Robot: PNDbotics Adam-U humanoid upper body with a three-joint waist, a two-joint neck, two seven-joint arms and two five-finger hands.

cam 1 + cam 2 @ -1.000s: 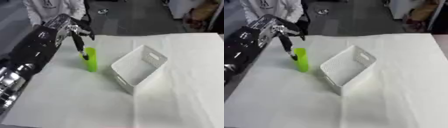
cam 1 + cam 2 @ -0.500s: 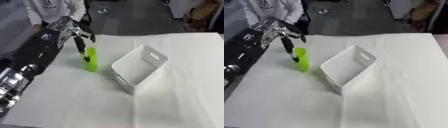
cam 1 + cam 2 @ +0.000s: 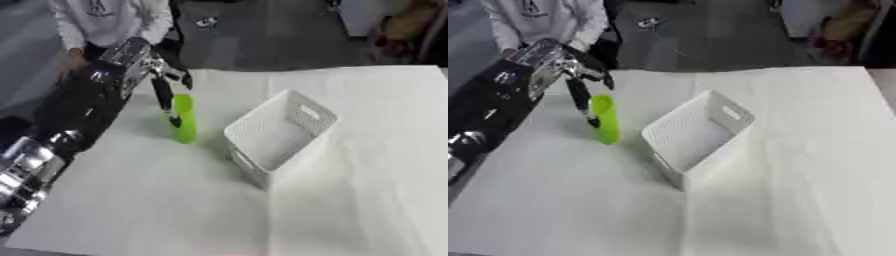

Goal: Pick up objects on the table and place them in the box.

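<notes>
Left of the white box (image 3: 278, 136), a green cylinder-shaped object (image 3: 184, 118) stands upright on the white table (image 3: 157, 200), just beside the box but not touching it. On the far left side of this object is the robot's left hand (image 3: 163, 85), with its arm coming from the lower left. One of its fingers (image 3: 164, 102) slants down along the left side of the green object and seems to touch it; I cannot tell if any finger goes around it. Beside the object, the box is upright, its open side facing up.
</notes>
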